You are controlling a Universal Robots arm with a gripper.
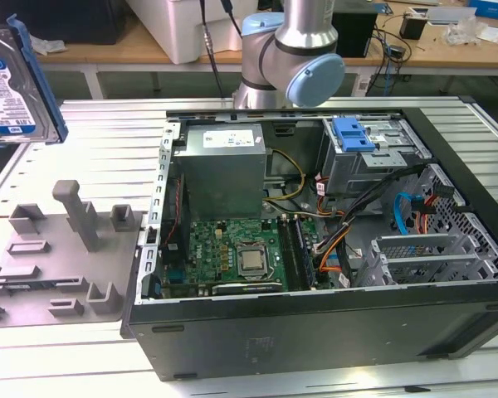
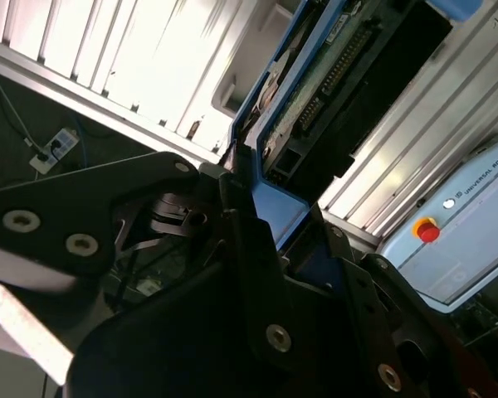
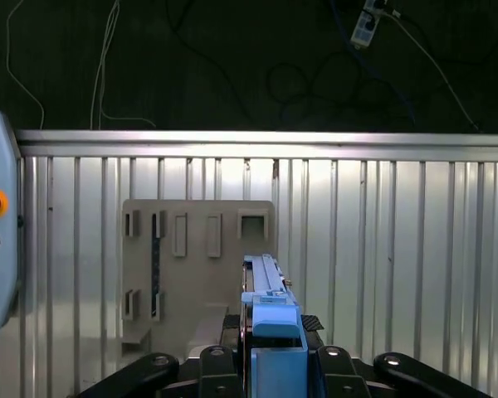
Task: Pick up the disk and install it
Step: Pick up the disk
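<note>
While aloft, the disk [image 1: 10,89] on edge, lengthwise straight out from fingers [image 2: 257,265] clamped on it.

One disk [image 1: 8,83], one open computer case [image 1: 315,336], one grey fixture plate [image 1: 66,269] (many-slotted).

A wooden workbench [image 1: 436,53] stands behind the ribbed metal table [image 1: 100,141].

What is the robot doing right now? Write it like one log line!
step: pick up | gripper: shut on the disk | disk: held in the air above grey fixture tray | computer case: open, disk not inside
</note>
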